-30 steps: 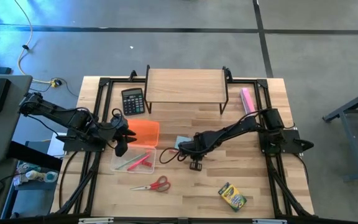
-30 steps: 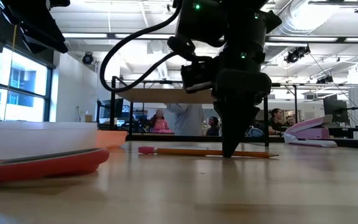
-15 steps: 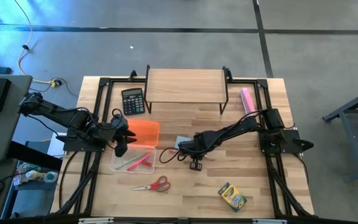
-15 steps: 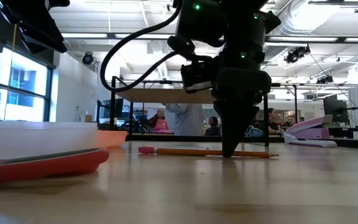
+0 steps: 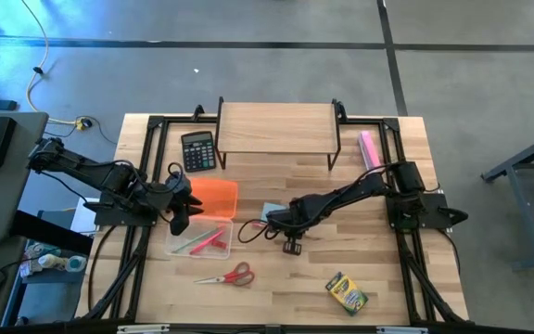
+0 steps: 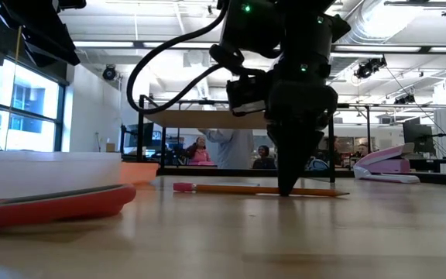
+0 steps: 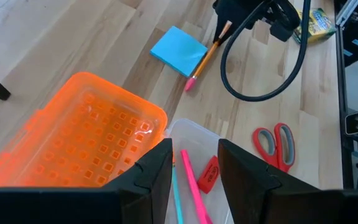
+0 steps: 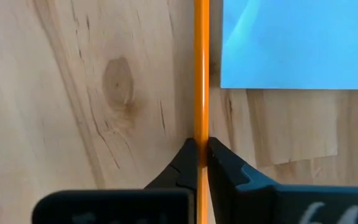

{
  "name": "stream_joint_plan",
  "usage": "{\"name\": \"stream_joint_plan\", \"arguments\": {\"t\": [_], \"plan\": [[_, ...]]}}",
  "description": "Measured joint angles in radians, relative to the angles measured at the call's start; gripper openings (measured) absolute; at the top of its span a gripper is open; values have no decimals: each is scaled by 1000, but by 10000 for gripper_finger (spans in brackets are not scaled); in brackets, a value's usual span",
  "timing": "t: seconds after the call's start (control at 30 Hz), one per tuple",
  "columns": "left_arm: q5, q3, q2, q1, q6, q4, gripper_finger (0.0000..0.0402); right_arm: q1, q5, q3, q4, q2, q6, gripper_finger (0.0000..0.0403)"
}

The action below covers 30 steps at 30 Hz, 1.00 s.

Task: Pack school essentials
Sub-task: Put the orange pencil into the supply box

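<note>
An orange pencil (image 8: 201, 68) with a pink eraser end (image 6: 183, 187) lies on the table beside the light blue notepad (image 8: 297, 43), which also shows in the high view (image 5: 272, 211). My right gripper (image 8: 201, 155) is shut on the pencil. My left gripper (image 7: 194, 180) hangs open over the clear box (image 5: 199, 239). The box holds a pink-red pen (image 7: 194, 186), a red eraser (image 7: 209, 174) and a thin green pencil (image 7: 176, 199). Red-handled scissors (image 5: 230, 275) and the crayon box (image 5: 346, 293) lie on the table toward its near edge. My right gripper pinches the orange pencil's shaft (image 8: 201, 134) between its two fingertips, toward the end away from the pink eraser. The fingers come from above, pointing down (image 6: 289, 182), and lie across the pencil. The pencil lies flat on the table.
The box's orange lid (image 5: 216, 195) lies open beside it on the far side. A black calculator (image 5: 197, 150), a raised wooden shelf (image 5: 276, 127) and a pale pink block (image 5: 369, 148) stand along the far edge. A black cable (image 7: 253, 93) loops off the right arm.
</note>
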Motion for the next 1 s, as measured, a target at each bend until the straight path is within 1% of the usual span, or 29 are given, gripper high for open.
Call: {"name": "stream_joint_plan", "arguments": {"t": [0.13, 0.47, 0.6, 0.83, 1.0], "plan": [[0, 0, 0, 0, 0, 0, 128, 1, -17, 0, 5, 0, 7, 2], [8, 0, 0, 0, -5, -22, 178, 29, -61, 0, 25, -6, 63, 2], [8, 0, 0, 0, -26, -31, 192, 55, -58, 0, 38, -19, 93, 2], [8, 0, 0, 0, -27, -5, 197, 75, -25, 0, 108, -79, 180, 2], [8, 0, 0, 0, -26, 25, 197, 74, -8, 1, 233, -112, 193, 2]]}}
